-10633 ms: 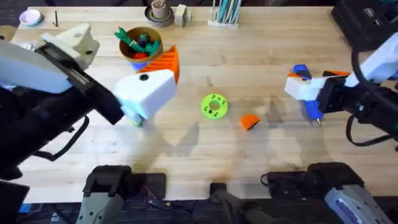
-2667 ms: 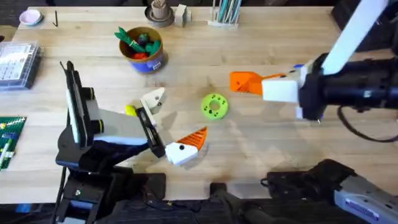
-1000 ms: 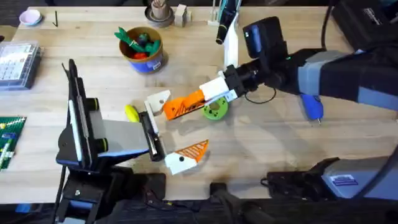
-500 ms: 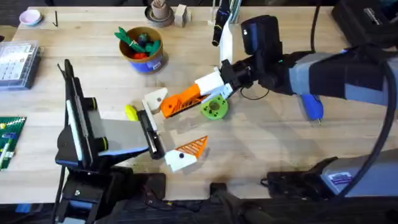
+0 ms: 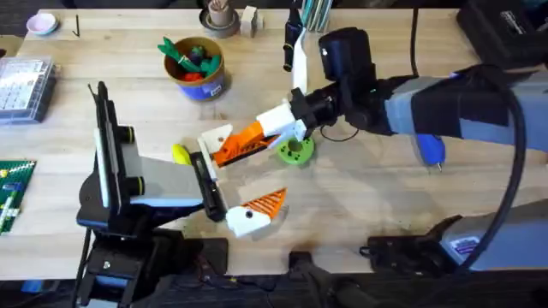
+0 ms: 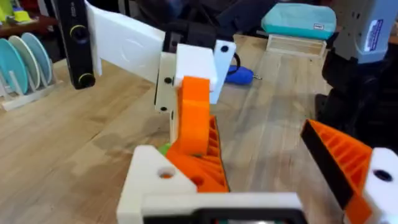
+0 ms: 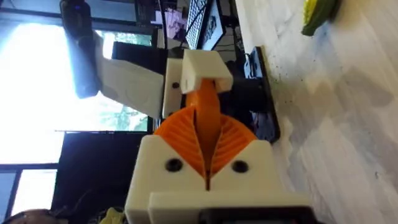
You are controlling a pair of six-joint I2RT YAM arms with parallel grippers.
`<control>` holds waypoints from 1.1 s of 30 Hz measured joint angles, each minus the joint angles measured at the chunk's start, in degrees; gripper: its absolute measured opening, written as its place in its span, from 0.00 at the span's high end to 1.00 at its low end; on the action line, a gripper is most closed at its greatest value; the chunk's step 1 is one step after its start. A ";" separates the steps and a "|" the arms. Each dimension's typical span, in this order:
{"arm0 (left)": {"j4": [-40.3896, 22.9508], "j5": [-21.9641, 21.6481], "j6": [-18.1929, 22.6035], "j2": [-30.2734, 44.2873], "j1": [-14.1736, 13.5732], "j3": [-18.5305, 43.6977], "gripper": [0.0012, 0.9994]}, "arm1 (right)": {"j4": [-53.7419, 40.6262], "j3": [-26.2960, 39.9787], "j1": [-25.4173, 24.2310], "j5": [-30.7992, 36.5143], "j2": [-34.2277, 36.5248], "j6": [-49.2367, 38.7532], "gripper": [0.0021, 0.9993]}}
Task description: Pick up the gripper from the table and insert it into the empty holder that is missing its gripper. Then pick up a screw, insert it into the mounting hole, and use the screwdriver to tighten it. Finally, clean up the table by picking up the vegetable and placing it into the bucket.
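My right gripper (image 5: 257, 135) reaches across the table, shut on the orange gripper (image 5: 231, 148). The piece's end rests against the white holder (image 5: 214, 139), the bare finger of my left gripper (image 5: 233, 175), which stands open. In the right wrist view the orange gripper (image 7: 208, 106) sits between my ribbed pads (image 7: 233, 140) and points at the holder (image 7: 205, 71). In the left wrist view it (image 6: 202, 165) lies on the holder (image 6: 152, 180). The yellow vegetable (image 5: 181, 154) lies beside the holder. The bucket (image 5: 195, 64) is at the back, left of centre, the blue screwdriver (image 5: 431, 150) right.
A lime-green disc (image 5: 295, 150) lies just under the right gripper. The bucket holds green and red toy vegetables. A clear parts box (image 5: 21, 81) and a green tray (image 5: 13, 192) sit at the left edge. A cup (image 5: 220, 17) and a tube rack (image 5: 308, 17) line the far edge.
The right gripper lifted the orange gripper off the table and carried it left, over the green disc, up against the holder. The left gripper has held still over the last second.
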 joint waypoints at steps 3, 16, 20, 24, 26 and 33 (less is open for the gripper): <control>0.02 -0.26 -1.55 0.00 0.02 0.00 0.01 | 0.02 0.00 0.13 1.07 0.00 0.76 1.00; 0.20 -1.51 -4.04 0.13 1.53 -0.07 0.01 | 5.25 0.00 1.79 7.76 0.00 7.07 1.00; 0.31 -2.29 -4.73 0.13 1.83 -0.09 0.01 | 6.72 0.00 2.74 11.49 -0.02 9.25 1.00; 0.37 -2.78 -5.65 0.39 1.83 -0.09 0.01 | 7.30 0.00 3.19 14.06 -0.13 10.44 1.00; 0.42 -3.13 -5.79 0.48 1.85 -0.09 0.01 | 7.57 0.00 3.37 14.65 -0.13 11.00 1.00; 0.68 -5.46 -5.58 0.48 2.06 -0.09 0.01 | 11.40 -0.05 4.75 17.78 -0.11 12.21 1.00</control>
